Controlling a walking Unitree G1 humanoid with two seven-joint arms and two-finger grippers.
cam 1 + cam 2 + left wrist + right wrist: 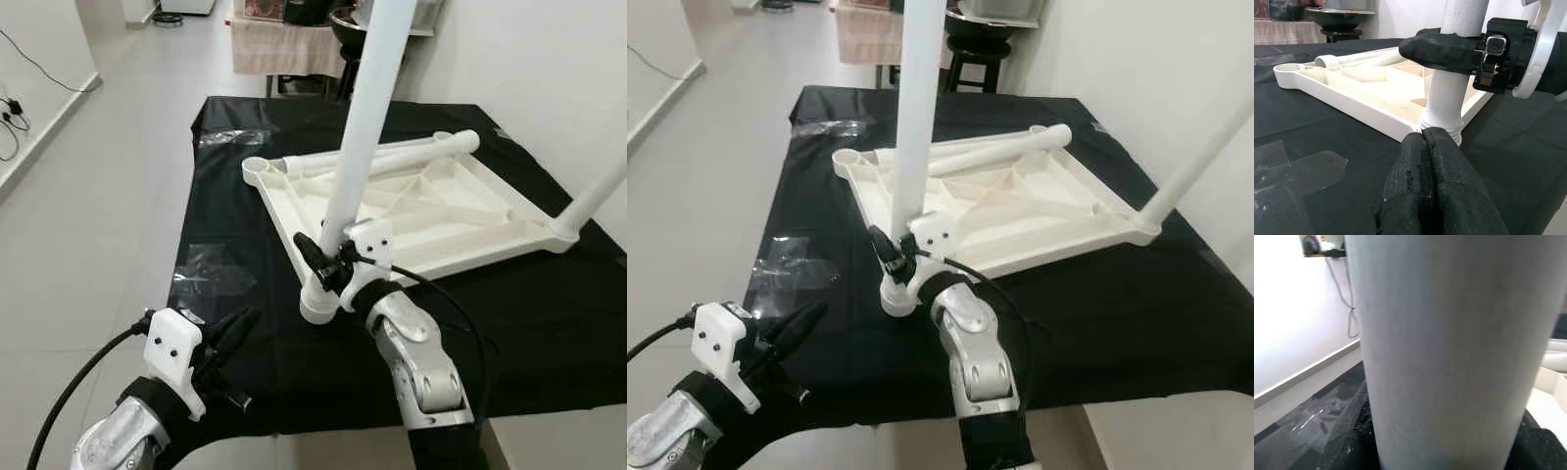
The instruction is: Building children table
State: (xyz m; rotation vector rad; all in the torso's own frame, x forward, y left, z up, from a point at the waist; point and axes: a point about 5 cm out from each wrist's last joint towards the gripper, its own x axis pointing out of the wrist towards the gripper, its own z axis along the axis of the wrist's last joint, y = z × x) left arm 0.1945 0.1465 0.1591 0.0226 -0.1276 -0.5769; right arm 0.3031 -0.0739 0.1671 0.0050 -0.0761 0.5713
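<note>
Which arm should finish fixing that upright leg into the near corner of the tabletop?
Probably the right. The right gripper is already clamped around the upright leg just above the corner of the upside-down tabletop. The left gripper hangs shut over the black cloth, holding nothing.

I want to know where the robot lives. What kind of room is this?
Probably a room in a home: pale tiled floor, a stool by the white wall, and a black-covered table bearing an upturned white tabletop.

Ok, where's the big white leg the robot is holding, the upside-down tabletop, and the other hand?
white table leg point(358, 147), left eye view, mid shaft
upside-down tabletop point(284, 204), left eye view, rim
left gripper point(233, 328), left eye view, fingertips
</note>
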